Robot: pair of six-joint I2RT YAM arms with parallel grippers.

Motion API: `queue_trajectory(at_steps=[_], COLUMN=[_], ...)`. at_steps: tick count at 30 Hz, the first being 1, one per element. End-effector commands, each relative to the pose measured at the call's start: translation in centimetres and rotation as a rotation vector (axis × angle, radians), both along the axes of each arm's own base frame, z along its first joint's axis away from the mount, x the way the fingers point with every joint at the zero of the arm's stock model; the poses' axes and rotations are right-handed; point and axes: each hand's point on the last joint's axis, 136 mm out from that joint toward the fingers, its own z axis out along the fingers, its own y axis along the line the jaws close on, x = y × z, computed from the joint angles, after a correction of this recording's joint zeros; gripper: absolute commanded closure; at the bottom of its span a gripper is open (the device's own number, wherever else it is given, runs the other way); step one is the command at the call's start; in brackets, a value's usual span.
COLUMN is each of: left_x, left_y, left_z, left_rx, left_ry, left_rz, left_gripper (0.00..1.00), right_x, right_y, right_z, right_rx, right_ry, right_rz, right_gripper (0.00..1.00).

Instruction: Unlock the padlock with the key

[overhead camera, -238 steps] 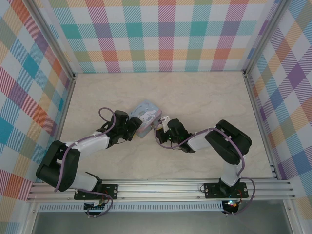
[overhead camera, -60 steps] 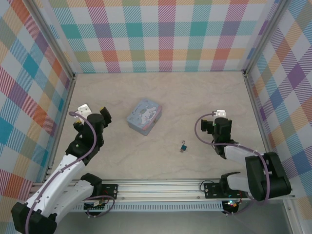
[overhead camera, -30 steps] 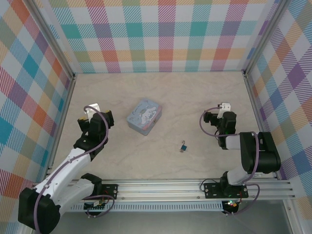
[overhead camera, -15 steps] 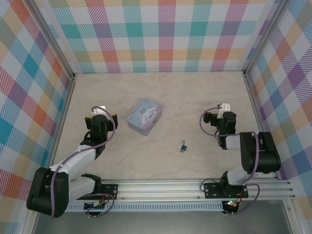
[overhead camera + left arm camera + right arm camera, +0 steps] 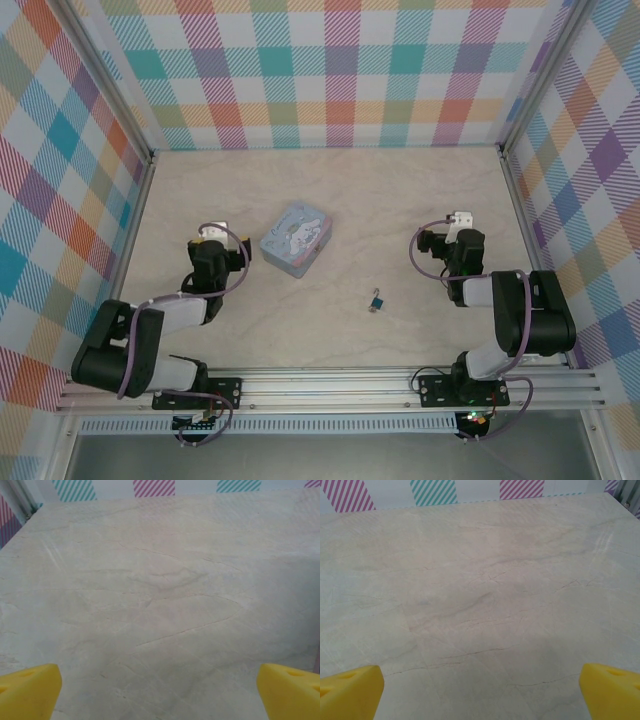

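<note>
My left end effector (image 5: 159, 692) and right end effector (image 5: 480, 692) hang spread wide and empty over the table (image 5: 400, 200), well apart from the padlock (image 5: 376, 300) lying between my arms near the printed tin (image 5: 296, 238); I cannot spot the key, so I risk a blind pinch skidding it away.

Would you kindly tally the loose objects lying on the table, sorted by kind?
Tin: 1
Padlock: 1
Total: 2 that can be made out from the overhead view; anything smaller is too tiny to tell.
</note>
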Motion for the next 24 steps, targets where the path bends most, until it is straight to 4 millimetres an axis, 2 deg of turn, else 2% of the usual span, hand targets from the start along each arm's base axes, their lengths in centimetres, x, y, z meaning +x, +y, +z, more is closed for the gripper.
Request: queue_trajectory(at_steps=[1,7,10,11,12,24], left_x=[0.7,0.7,2.4,2.9,2.8,2.9], left_y=[-0.6,-0.4,0.0,1.1,1.6,1.5], left_z=[0.5,-0.7,-1.6,-1.8,-1.7,-1.7], left_rx=[-0.01,-0.059,-0.086,-0.158,-0.173,-0.159], left_ry=[-0.083,-0.08,0.021,0.041,0.035,0.035], left_rz=[-0.067,-0.105,-0.082,-0.07,-0.064,-0.061], left_gripper=[0.0,0.0,0.0,0.0,0.0,0.0], right_x=[0.2,0.2,0.2,0.2,0.2,0.2], right_y=[0.3,0.3,0.3,0.2,0.3,0.4], right_z=[0.7,0.7,0.6,0.7,0.6,0.6], right_rx=[0.02,0.02,0.02,0.019,0.019,0.02], right_ry=[-0.022,-0.022,-0.02,-0.02,-0.02,-0.019], right_rz=[0.009,0.008,0.007,0.007,0.008,0.012], right_gripper=[0.0,0.0,0.0,0.0,0.0,0.0])
